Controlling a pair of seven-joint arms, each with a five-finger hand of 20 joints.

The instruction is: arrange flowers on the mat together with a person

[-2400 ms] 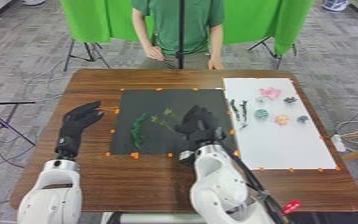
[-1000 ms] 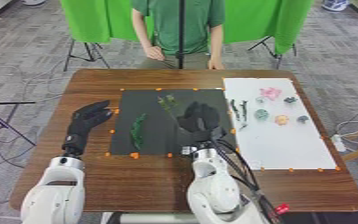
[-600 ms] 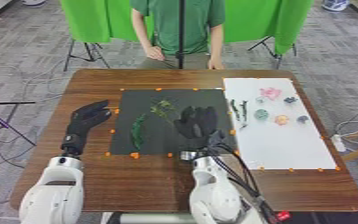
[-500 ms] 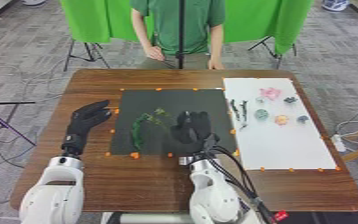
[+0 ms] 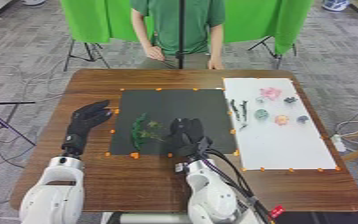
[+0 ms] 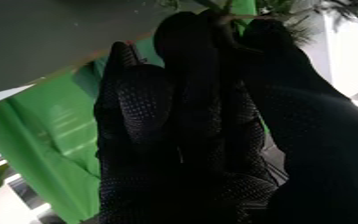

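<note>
Mat (image 5: 180,102), right hand (image 5: 188,139) pinching sprig (image 5: 152,134) inside edges

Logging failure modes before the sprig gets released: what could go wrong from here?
Contact: the sprig in the right hand has its leaves right beside the long green stem on the dark mat, so lowering it could snag or shift that stem.
Grip: the hand pinches a thin, branching stalk near its fingertips, so it may twist or slip and land at a wrong angle.
</note>
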